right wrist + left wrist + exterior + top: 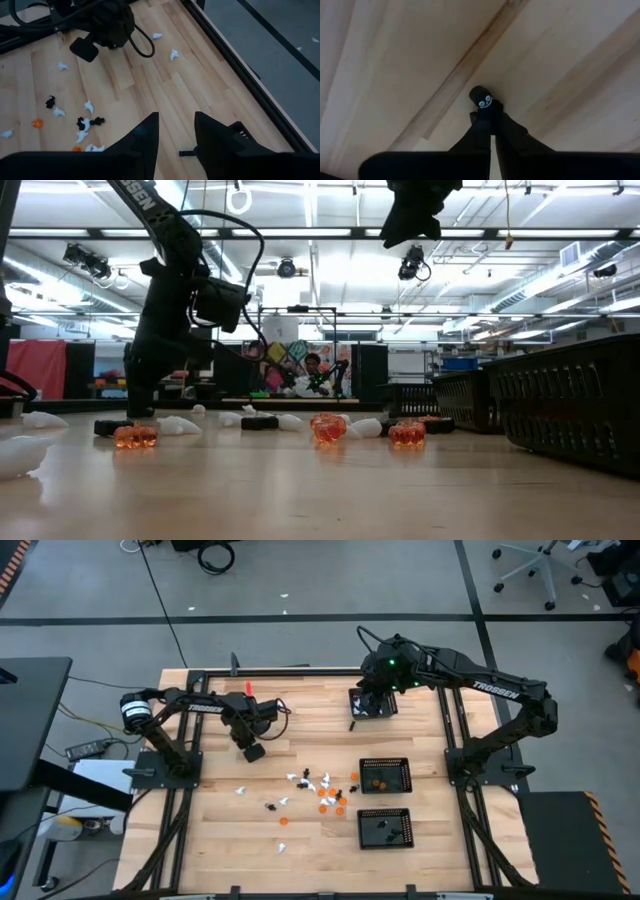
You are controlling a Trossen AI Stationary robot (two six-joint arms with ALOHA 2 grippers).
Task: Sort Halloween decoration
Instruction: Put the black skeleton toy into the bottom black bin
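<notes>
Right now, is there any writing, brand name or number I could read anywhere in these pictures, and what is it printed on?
"TROSSEN": white letters on both arms, seen from above.
White letters on the arm in the low view: cut off, the end of "TROSSEN".
Colourful board in the room behind: too small to read.
No other writing shows.

three black mesh trays (385, 775) and two arms (480, 690) share the surface (300, 720); the small figures (322, 792) are too many to count.

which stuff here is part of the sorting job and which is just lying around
Part of the job:
- white, orange and black figures scattered on the table
- black figure pinched in the shut left hand
- three mesh trays
- open right hand

Lying about:
- office chair
- cables on the floor
</notes>
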